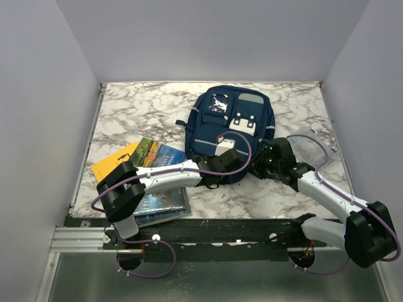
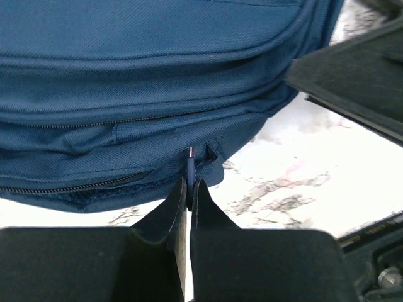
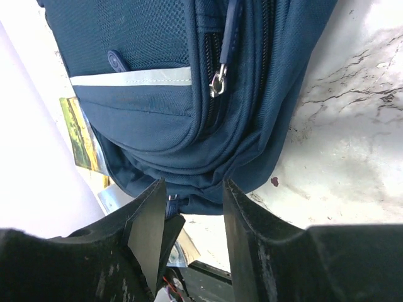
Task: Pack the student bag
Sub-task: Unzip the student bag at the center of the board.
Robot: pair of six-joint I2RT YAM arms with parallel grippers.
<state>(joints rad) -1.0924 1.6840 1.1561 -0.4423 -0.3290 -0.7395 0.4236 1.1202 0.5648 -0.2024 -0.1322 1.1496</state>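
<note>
The student bag (image 1: 233, 123) is navy blue and lies flat in the middle of the marble table, with its white buckle clips facing up. At the bag's near edge, my left gripper (image 2: 188, 186) is shut on a thin blue zipper pull (image 2: 189, 165). A closed zipper line runs off to the left along the bag (image 2: 157, 75). My right gripper (image 3: 194, 189) is open right beside it. Its fingertips straddle the folded bottom edge of the bag (image 3: 164, 126) without pressing it. Both grippers meet at the bag's near end (image 1: 242, 167).
Several books, one yellow (image 1: 108, 165) and one with a landscape cover (image 1: 160, 157), lie left of the bag under the left arm. A clear plastic item (image 1: 312, 143) sits to the right behind the right arm. Walls enclose three sides, and a metal rail (image 1: 75, 239) runs along the front.
</note>
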